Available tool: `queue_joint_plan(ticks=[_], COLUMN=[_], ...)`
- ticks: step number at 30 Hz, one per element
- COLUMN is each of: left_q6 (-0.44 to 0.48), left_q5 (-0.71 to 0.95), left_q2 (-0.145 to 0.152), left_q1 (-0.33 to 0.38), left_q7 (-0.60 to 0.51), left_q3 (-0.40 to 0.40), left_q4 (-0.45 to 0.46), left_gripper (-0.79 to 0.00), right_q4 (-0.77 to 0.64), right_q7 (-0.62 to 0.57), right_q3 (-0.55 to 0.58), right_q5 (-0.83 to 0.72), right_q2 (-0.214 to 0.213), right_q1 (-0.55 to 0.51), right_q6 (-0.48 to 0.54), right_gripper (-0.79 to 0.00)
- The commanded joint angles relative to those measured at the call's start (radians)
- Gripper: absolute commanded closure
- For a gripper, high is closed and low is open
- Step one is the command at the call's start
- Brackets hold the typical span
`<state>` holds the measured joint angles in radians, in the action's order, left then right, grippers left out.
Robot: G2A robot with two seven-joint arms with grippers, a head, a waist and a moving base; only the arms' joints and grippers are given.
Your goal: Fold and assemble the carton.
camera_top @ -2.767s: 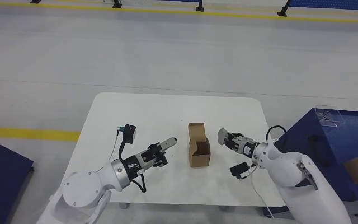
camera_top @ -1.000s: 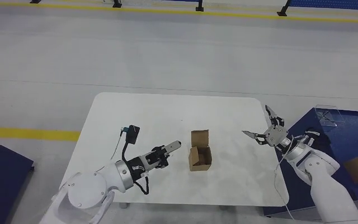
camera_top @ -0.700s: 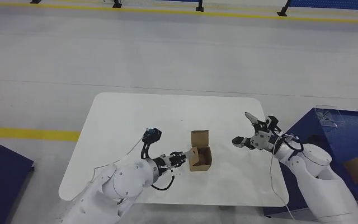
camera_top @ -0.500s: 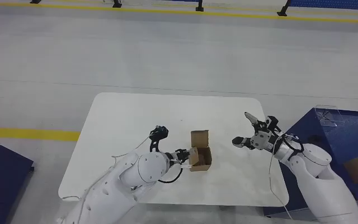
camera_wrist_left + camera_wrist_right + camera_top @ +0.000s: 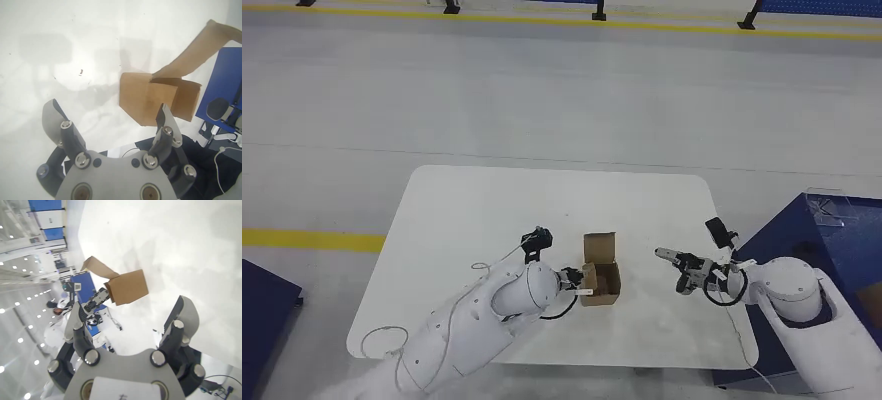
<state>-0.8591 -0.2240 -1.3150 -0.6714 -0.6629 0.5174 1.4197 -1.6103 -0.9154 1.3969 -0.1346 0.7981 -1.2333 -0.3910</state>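
On the white counter (image 5: pixel 492 210), roughly in the middle, you've got the small brown carton (image 5: pixel 600 282) sitting upright with its top open. One long flap (image 5: pixel 599 246) sticks up from the carton's far edge, leaning back a bit, so it's not closed up yet.

Your left pincer (image 5: pixel 579 283) is right up against the carton's left side, fingers spread apart and gripping nothing. From the left wrist camera, the carton (image 5: pixel 143 98) is just ahead of the left pincer (image 5: pixel 107 115). One fingertip (image 5: pixel 164 113) overlaps the short side flap (image 5: pixel 162 92) there. It looks like it's touching, but I can't say for sure. The other finger is out over bare counter, clear of the carton.

Your right pincer (image 5: pixel 675 270) hangs off to the carton's right, well apart from it, also spread wide with nothing in it. The right wrist camera has the carton (image 5: pixel 130 291) ahead of the right pincer (image 5: pixel 130 315), with the left pincer (image 5: pixel 98 298) on the carton's opposite side, at its open edge.
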Motion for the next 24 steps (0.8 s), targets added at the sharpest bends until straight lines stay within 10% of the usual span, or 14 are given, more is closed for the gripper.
queue_joint_plan(ticks=[1,12,24], left_q6=[0.004,0.001,0.027], left_q5=[0.006,-0.009,-0.016], left_q2=[-0.012,-0.058,-0.050], left_q1=[0.007,0.024,-0.030], left_q7=[0.000,0.006,0.025], left_q3=[-0.010,-0.045,0.022], left_q4=[-0.028,-0.100,-0.031], left_gripper=[-0.785,-0.785,-0.785], right_q4=[0.001,-0.105,-0.134], right_q7=[0.000,0.149,0.141], right_q3=[0.001,-0.182,-0.331], right_q5=[-0.048,0.375,0.462], right_q2=[0.000,0.010,0.050], right_q1=[-0.001,-0.004,0.080], right_q6=[0.002,0.006,-0.054], right_gripper=[-0.785,-0.785,-0.785])
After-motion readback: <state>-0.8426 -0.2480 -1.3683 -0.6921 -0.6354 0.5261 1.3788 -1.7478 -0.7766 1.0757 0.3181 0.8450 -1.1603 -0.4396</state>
